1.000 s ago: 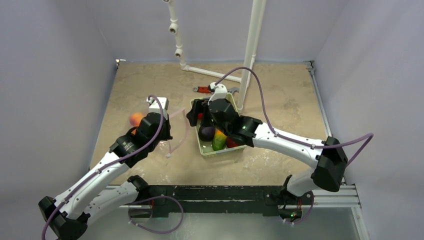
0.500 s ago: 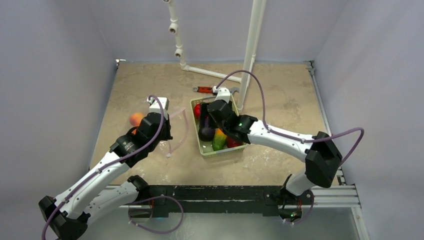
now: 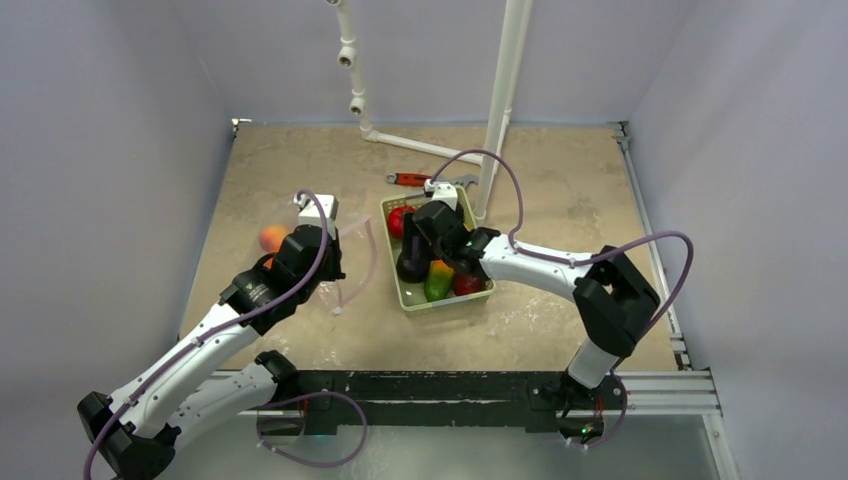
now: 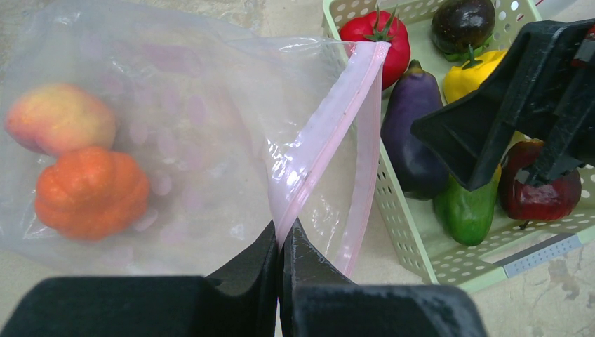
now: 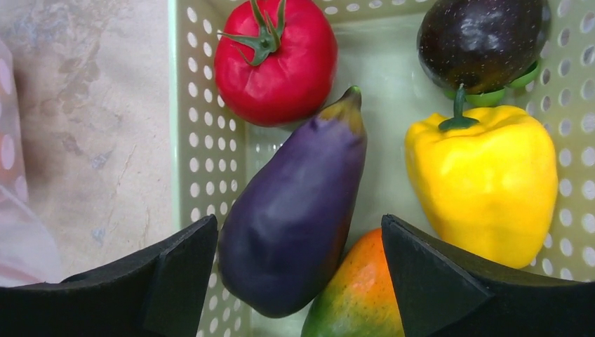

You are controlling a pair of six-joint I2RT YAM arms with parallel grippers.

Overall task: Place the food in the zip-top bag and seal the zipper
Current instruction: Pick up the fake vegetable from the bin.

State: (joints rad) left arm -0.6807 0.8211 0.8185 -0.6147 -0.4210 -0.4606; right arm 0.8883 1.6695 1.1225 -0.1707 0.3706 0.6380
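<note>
The clear zip-top bag (image 4: 175,119) lies left of the basket with a peach (image 4: 59,116) and an orange piece (image 4: 91,189) of food inside. My left gripper (image 4: 282,235) is shut on its pink zipper (image 4: 337,119), which holds the mouth up. My right gripper (image 5: 298,232) hangs open in the basket, its jaws on either side of the purple eggplant (image 5: 295,210) without touching it. Around the eggplant lie a red tomato (image 5: 277,60), a yellow pepper (image 5: 484,182), a dark round fruit (image 5: 477,42) and a green-orange mango (image 5: 354,295).
The light green perforated basket (image 3: 445,300) stands mid-table, its left wall (image 5: 200,140) just beside the right gripper's left finger. A red-handled wrench (image 3: 408,180) lies behind it. A white pipe frame (image 3: 497,120) rises close to the basket's far right corner.
The right arm has folded in to the left, and its gripper has settled lower over the eggplant with the jaws a little wider. The left gripper and the bag have not moved.
</note>
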